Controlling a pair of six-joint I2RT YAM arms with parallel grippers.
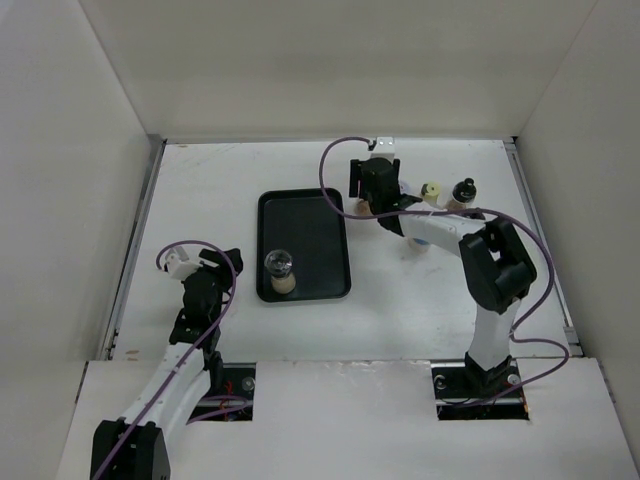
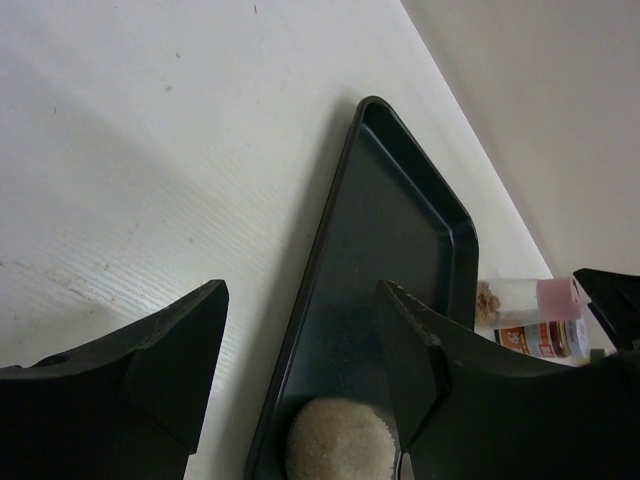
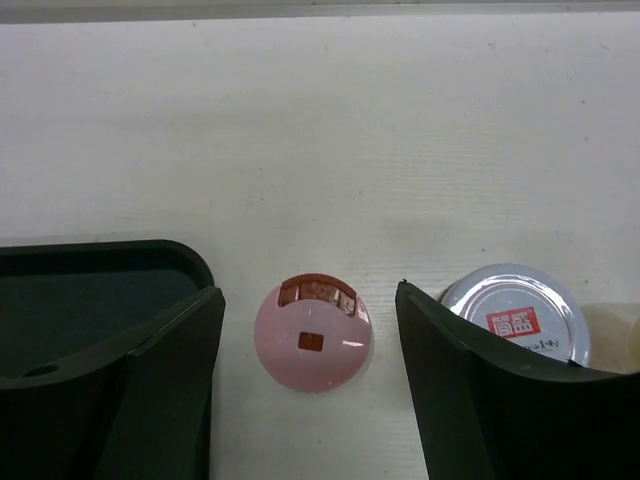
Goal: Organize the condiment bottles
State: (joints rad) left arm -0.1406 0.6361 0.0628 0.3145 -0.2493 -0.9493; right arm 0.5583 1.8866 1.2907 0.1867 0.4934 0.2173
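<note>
Right wrist view: the pink-capped bottle [image 3: 312,345] is standing upright on the table between the fingers of my right gripper [image 3: 308,297]. The gripper is gaping open around it, with neither pad touching the cap. My right-hand finger is hiding part of a silver-lidded bottle [image 3: 515,318], and my left-hand finger is covering the black tray [image 3: 90,275] corner. My left gripper [image 2: 303,290] is hanging open and empty over the tray's edge. The frame is cutting off a sandy-filled bottle [image 2: 338,440] standing nearer than its fingertips.
</note>
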